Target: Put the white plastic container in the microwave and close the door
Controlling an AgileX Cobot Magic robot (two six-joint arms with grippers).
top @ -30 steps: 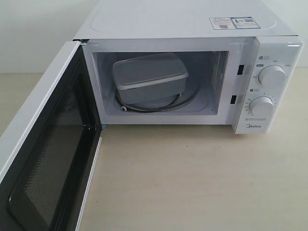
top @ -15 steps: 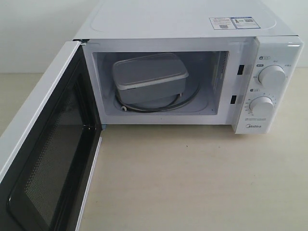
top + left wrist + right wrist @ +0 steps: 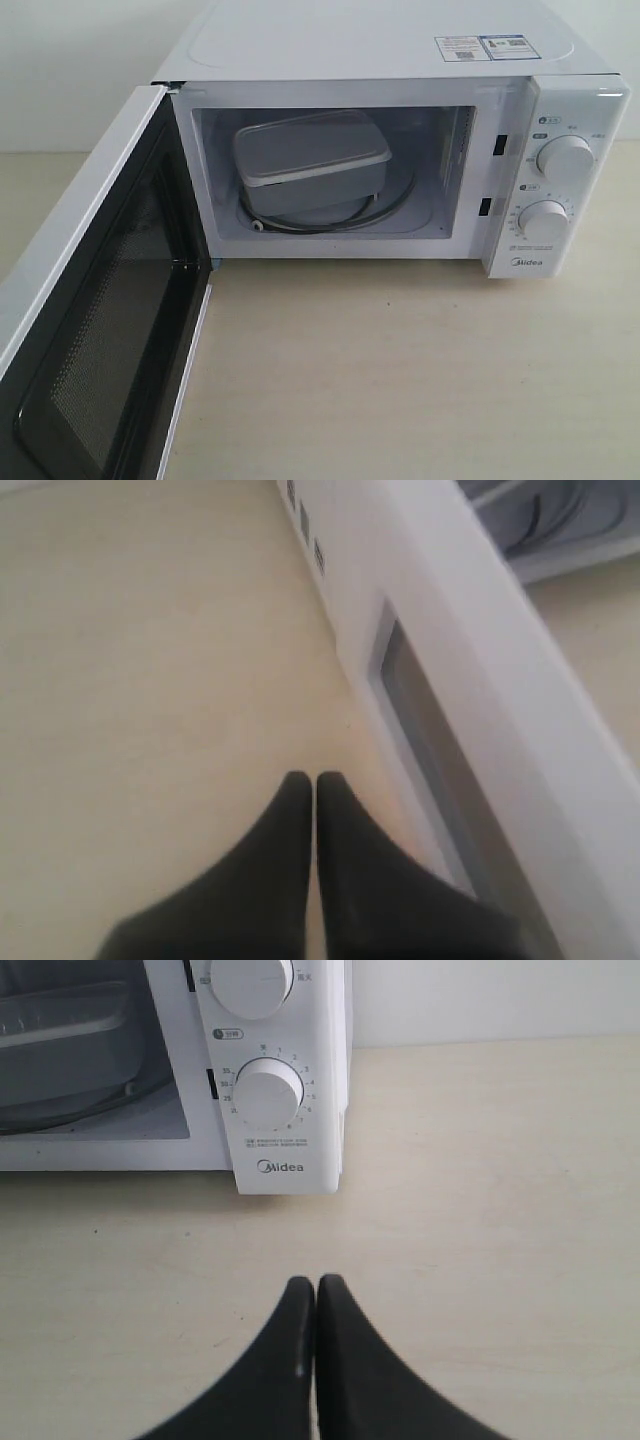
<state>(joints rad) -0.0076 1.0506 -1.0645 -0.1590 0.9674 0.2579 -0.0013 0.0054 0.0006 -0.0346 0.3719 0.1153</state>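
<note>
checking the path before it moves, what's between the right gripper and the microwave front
Nothing but bare tabletop lies between the right gripper and the microwave; the right wrist view shows it.

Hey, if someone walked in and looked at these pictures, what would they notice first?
The white microwave fills the scene, its door standing wide open on the left. Inside it sits the white plastic container. The left gripper and the right gripper are both shut and empty.

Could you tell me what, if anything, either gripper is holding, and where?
Nothing: the left gripper and the right gripper are both shut empty. The rectangular translucent-white plastic container sits inside the white microwave.
</note>
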